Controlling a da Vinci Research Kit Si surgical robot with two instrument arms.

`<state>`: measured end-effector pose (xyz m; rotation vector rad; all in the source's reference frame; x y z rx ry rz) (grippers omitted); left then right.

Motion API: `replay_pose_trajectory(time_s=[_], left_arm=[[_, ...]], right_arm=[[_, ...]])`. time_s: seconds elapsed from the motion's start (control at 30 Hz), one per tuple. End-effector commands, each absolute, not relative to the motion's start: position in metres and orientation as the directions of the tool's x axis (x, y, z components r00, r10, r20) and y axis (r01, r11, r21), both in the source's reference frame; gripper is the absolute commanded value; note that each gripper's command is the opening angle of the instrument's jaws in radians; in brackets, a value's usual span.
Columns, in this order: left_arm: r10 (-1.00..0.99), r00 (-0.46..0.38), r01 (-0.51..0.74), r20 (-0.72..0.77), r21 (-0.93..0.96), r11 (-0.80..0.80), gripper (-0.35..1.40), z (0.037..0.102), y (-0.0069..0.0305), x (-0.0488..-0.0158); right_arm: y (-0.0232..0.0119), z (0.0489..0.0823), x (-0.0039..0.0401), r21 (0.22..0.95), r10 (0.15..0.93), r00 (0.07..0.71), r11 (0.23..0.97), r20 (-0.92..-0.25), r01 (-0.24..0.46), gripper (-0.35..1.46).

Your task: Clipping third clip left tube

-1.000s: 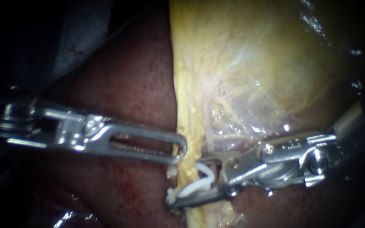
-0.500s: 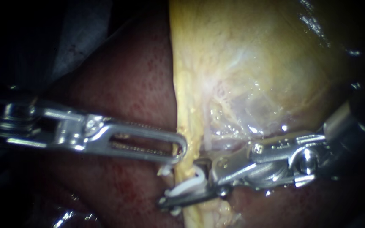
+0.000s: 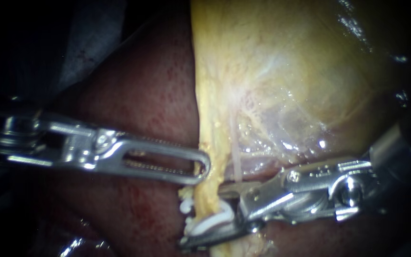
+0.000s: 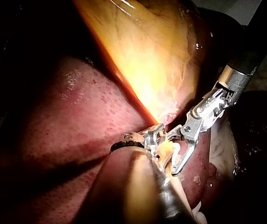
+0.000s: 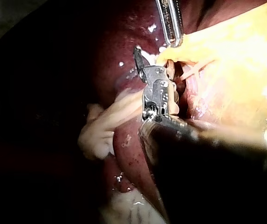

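White clip (image 3: 213, 220) (pinched by end effector of right instrument (image 3: 201, 216)) now fwd, straddling tube (image 3: 208, 190).

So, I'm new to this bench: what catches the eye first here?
The glistening yellow gallbladder fills the upper middle of the endoscope view, against dark red liver. Below it, the right instrument holds a white clip astride a yellow strand of tissue, opposite the left instrument.
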<state>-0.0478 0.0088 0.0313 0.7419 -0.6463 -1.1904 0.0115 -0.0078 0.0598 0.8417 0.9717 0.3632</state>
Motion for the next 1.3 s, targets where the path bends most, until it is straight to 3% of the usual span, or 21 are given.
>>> replay_pose_trajectory(time_s=[0.03, 1.3], left_arm=[[-0.966, 0.251, 0.575, 0.058, 0.794, 0.197, -0.35, 0.0313, 0.0088, -0.0478], [-0.966, 0.25, 0.575, 0.058, 0.794, 0.196, -0.35, 0.0313, 0.0087, -0.0479]], right_arm=[[-0.0076, 0.0597, 0.0115, 0.763, 0.618, 0.535, 0.641, -0.576, 0.081, 0.55], [-0.0043, 0.0594, 0.0114, 0.772, 0.665, 0.489, 0.635, -0.564, 0.027, 0.51]])
